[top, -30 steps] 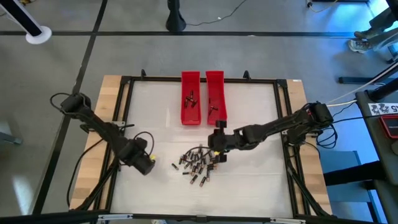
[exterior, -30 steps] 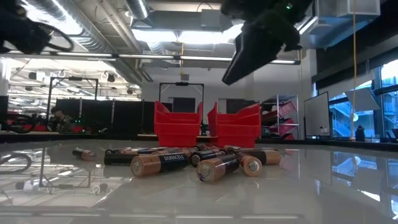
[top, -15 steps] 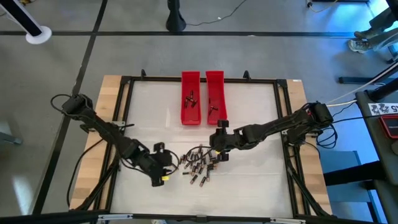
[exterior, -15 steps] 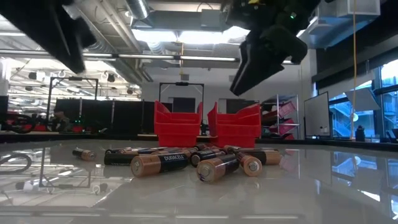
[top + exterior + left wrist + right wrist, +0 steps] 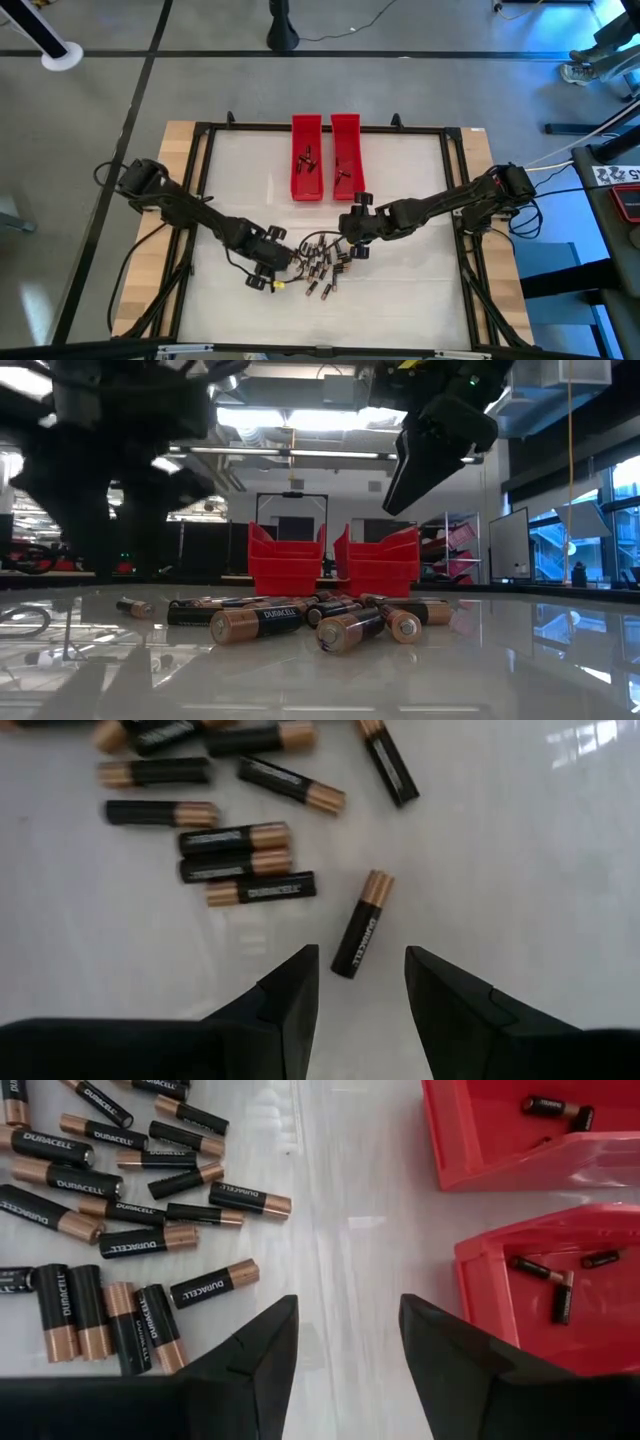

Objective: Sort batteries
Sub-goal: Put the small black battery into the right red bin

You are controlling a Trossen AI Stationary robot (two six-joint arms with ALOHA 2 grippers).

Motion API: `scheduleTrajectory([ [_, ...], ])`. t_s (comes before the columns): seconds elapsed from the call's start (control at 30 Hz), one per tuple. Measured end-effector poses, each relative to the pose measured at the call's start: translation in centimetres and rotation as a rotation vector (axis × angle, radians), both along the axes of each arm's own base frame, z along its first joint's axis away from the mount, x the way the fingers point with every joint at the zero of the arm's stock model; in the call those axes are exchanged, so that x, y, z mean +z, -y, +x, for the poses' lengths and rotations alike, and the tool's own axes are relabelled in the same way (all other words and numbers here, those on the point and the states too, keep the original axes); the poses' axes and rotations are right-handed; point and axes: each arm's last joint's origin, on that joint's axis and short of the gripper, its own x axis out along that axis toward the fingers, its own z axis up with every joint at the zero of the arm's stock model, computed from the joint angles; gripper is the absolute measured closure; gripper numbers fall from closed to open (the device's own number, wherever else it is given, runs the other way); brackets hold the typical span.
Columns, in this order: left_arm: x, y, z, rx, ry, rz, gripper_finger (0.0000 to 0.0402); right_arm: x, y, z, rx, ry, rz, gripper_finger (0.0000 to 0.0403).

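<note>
We see the batteries (image 5: 318, 263) lying loose in a heap near the middle of the white worktop (image 5: 400, 300), on the side toward the front edge, with a few more already inside the two red trays (image 5: 326, 157) that stand side by side at the far end. The left tool (image 5: 268, 268) sits low at the left edge of the heap; in its wrist view its two dark fingers (image 5: 290, 1000) are spread apart, with one single battery (image 5: 362, 923) lying on the worktop just ahead of the gap between them, not touched by either finger. Beyond that one battery, several others (image 5: 245, 865) lie in rough rows, copper ends pointing various ways. The right tool (image 5: 354, 225) hangs above the worktop between the heap and the near ends of the trays; in its wrist view its fingers (image 5: 250, 1370) are likewise spread and hold nothing, with batteries on one side and the open trays (image 5: 540, 1210) on the other. From the low view, the heap (image 5: 300, 620) lies in front of the trays (image 5: 335, 565).
</note>
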Motion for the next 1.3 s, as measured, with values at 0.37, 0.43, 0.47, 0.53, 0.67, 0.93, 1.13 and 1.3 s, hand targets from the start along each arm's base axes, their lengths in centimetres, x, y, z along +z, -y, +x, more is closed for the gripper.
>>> scheduleTrajectory([
  [0.37, -2.6, 0.4, 0.9, -0.062, -0.052, 0.004, 0.0268, -0.3, 0.2, -0.7, -0.027, -0.072, -0.006, 0.0226],
  [0.43, -2.6, 0.4, 0.9, -0.063, -0.053, 0.010, 0.0288, -0.4, 0.3, -0.8, -0.045, -0.084, -0.013, 0.0226],
  [0.47, -2.6, 0.4, 0.9, -0.061, -0.052, 0.013, 0.0302, -0.4, 0.3, -0.9, -0.053, -0.093, -0.016, 0.0226],
  [0.53, -2.5, 0.4, 0.9, -0.052, -0.047, 0.012, 0.0337, -0.5, 0.4, -1.2, -0.073, -0.115, -0.013, 0.0226],
  [0.67, -2.5, 0.4, 0.9, -0.038, -0.048, 0.008, 0.0386, -0.7, 0.5, -1.8, -0.112, -0.167, -0.011, 0.0226],
  [0.93, -0.1, 0.0, 0.7, -0.021, 0.045, 0.026, 0.0389, 1.6, -0.8, -3.8, -0.162, -0.083, -0.124, 0.0226],
  [1.13, 3.8, -2.1, 0.6, 0.038, 0.236, 0.118, 0.0389, 4.8, -3.4, -7.0, -0.148, 0.069, -0.194, 0.0226],
  [1.3, 6.9, -5.9, 2.1, 0.161, 0.467, 0.171, 0.0389, 5.7, -4.9, -9.0, -0.154, 0.140, -0.249, 0.0226],
])
